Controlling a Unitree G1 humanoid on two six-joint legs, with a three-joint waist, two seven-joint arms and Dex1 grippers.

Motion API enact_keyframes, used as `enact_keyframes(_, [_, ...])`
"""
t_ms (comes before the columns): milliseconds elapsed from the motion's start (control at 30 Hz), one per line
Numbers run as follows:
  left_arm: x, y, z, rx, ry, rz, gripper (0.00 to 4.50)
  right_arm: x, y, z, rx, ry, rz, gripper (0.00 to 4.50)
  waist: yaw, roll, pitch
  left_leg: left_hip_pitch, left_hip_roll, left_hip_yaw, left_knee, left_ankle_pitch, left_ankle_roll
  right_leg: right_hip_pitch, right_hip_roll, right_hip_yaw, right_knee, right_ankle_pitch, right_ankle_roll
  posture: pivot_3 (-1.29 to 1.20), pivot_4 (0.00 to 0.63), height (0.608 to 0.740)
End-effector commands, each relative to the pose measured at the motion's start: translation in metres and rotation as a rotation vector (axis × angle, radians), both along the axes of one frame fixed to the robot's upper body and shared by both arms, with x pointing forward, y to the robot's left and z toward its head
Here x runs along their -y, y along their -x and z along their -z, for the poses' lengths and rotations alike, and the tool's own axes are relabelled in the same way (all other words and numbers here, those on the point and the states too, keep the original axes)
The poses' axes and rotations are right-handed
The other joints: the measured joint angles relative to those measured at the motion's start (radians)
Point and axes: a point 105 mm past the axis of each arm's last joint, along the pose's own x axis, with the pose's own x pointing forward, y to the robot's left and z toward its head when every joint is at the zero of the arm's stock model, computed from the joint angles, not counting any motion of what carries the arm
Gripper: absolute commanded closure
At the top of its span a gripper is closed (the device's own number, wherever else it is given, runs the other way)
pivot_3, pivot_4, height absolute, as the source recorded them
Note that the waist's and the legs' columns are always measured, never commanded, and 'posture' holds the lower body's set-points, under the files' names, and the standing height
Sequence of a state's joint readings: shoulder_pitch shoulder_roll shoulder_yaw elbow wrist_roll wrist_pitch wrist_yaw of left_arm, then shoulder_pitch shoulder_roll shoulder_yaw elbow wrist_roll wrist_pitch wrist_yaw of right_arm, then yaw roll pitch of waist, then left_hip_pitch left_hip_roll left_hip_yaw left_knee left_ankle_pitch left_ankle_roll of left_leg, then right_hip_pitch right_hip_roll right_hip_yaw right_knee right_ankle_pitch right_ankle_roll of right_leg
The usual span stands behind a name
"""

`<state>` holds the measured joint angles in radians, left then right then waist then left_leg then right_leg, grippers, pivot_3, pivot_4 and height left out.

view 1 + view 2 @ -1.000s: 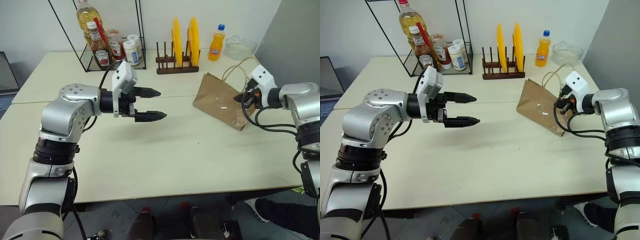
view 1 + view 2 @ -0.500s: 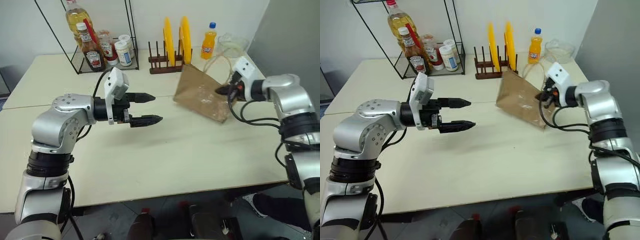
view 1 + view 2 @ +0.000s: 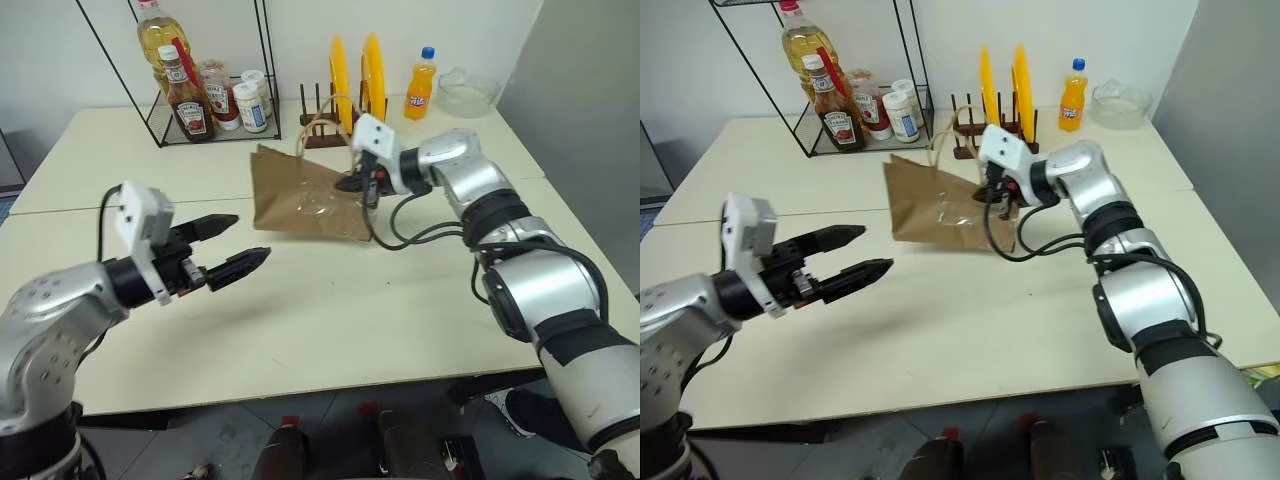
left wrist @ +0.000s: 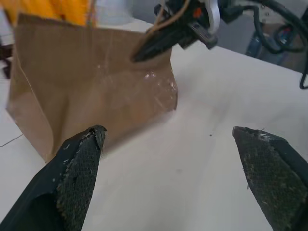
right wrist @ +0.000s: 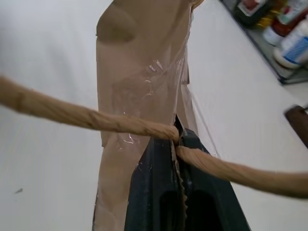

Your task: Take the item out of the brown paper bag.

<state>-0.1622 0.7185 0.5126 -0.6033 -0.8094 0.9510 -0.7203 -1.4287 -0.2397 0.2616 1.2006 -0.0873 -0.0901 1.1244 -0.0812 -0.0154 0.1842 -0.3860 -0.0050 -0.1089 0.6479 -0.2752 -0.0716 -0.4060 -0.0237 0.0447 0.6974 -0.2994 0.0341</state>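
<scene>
Right gripper (image 3: 352,184) jaws clamped on the bag's paper top edge; left gripper (image 3: 232,247) jaws spread wide, empty. Over the last second the right arm dragged the bag (image 3: 305,195) from the table's (image 3: 400,300) right side to the middle, just near of the plate rack (image 3: 350,85). That puts it within the left gripper's reach. Bag lies on its side, ahead of the left jaws and well apart from them. Cola bottle presumably inside the bag, can't confirm
</scene>
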Motion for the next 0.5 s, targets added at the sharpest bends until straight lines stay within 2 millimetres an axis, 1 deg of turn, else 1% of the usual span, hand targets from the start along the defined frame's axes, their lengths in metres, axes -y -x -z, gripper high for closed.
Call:
enact_keyframes(33, [0.002, 0.014, -0.005, 0.057, -0.011, -0.053, 0.00, -0.007, -0.001, -0.024, 0.122, 0.011, -0.021, 4.47, 0.007, 0.000, 0.000, 0.000, 0.000, 0.000, 0.000, 0.000, 0.000, 0.000, 0.000, 0.000, 0.000, 0.000, 0.000, 0.00, 0.150, 0.740])
enact_keyframes(100, [0.000, 0.019, -0.002, 0.080, 0.000, -0.109, 0.00, -0.012, -0.003, -0.016, 0.148, 0.052, -0.013, 4.47, 0.007, 0.000, 0.000, 0.000, 0.000, 0.000, 0.000, 0.000, 0.000, 0.000, 0.000, 0.001, 0.000, 0.000, 0.000, 0.00, 0.150, 0.740])
enact_keyframes(200, [0.000, 0.023, -0.006, 0.123, 0.054, -0.167, 0.00, -0.016, -0.005, -0.003, 0.148, 0.086, -0.001, 4.47, 0.009, -0.001, 0.000, 0.001, 0.000, 0.001, 0.000, 0.000, 0.000, 0.001, 0.000, 0.000, 0.000, 0.001, -0.001, 0.00, 0.150, 0.740])
enact_keyframes(267, [0.006, 0.028, -0.005, 0.112, 0.088, -0.153, 0.00, -0.017, -0.005, 0.007, 0.136, 0.098, 0.012, 4.47, 0.008, -0.001, 0.000, 0.001, 0.000, 0.001, 0.000, 0.000, 0.000, 0.000, 0.002, 0.000, 0.000, 0.002, -0.004, 0.00, 0.150, 0.740])
enact_keyframes(333, [0.009, 0.030, -0.002, 0.092, 0.082, -0.141, 0.00, -0.017, -0.006, 0.012, 0.123, 0.097, 0.021, 4.47, 0.008, -0.001, 0.000, 0.002, 0.000, 0.001, 0.000, 0.001, -0.001, 0.000, 0.003, -0.001, 0.001, 0.002, -0.004, 0.00, 0.150, 0.740])
enact_keyframes(467, [0.008, 0.030, -0.001, 0.077, 0.062, -0.143, 0.00, -0.017, -0.007, 0.016, 0.096, 0.079, 0.042, 4.47, 0.007, -0.001, 0.000, 0.003, 0.000, 0.001, 0.000, 0.001, 0.000, 0.001, 0.005, -0.001, 0.002, 0.004, -0.006, 0.00, 0.150, 0.740])
enact_keyframes(500, [0.007, 0.030, -0.002, 0.076, 0.061, -0.143, 0.00, -0.016, -0.007, 0.015, 0.094, 0.073, 0.046, 4.01, 0.007, -0.001, 0.000, 0.003, 0.000, 0.000, 0.000, 0.001, 0.000, 0.001, 0.005, -0.001, 0.002, 0.004, -0.007, 0.00, 0.150, 0.740])
